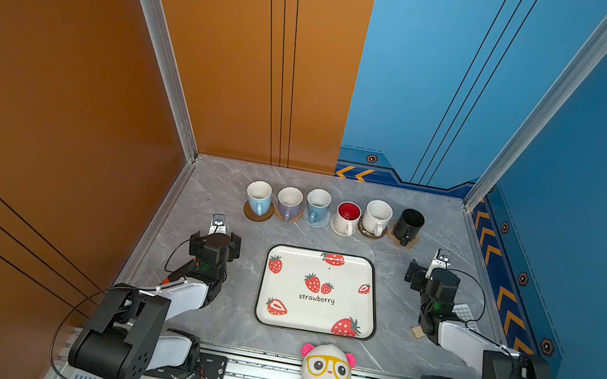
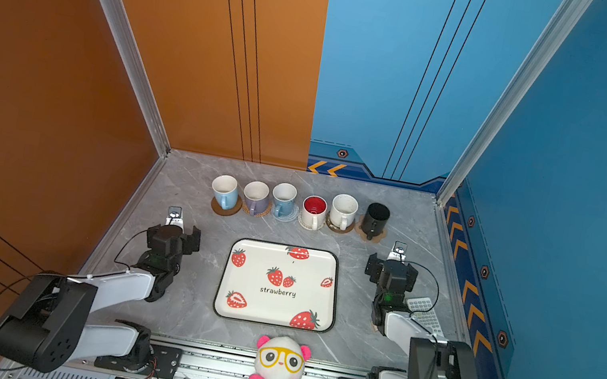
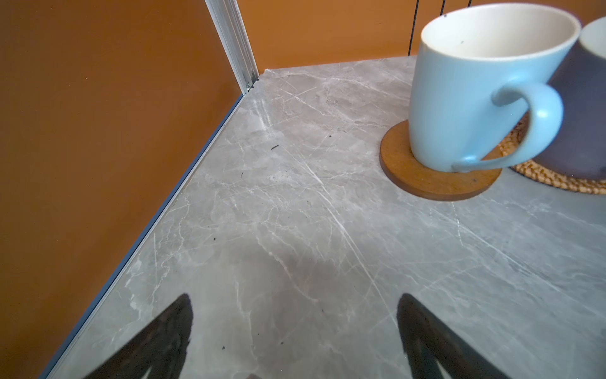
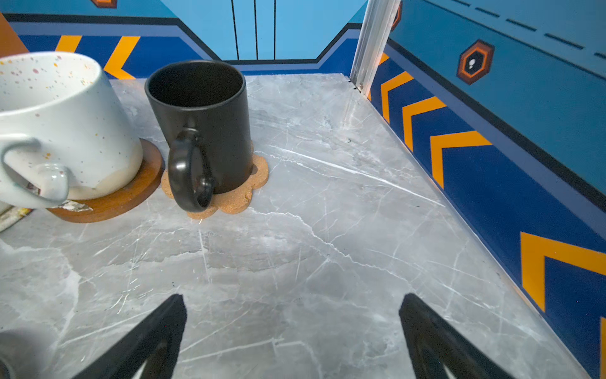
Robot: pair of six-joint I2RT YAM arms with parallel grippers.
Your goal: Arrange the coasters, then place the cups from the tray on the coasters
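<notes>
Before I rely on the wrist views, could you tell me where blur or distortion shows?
Left wrist view: the light blue mug looks stretched and the fingertips are soft. Right wrist view: the speckled mug leans, handle blurred; the black mug is sharp.

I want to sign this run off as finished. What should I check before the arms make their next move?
1. Tray free of cups: ok.
2. Row of cups, six, each on its own mat: ok in both top views.
3. Light blue cup upright on brown coaster: ok.
4. Black cup upright on tan coaster: ok.
5. Left gripper and right gripper open, holding nothing: ok.
6. Keypad beside the right arm, clear of it: ok.
</notes>
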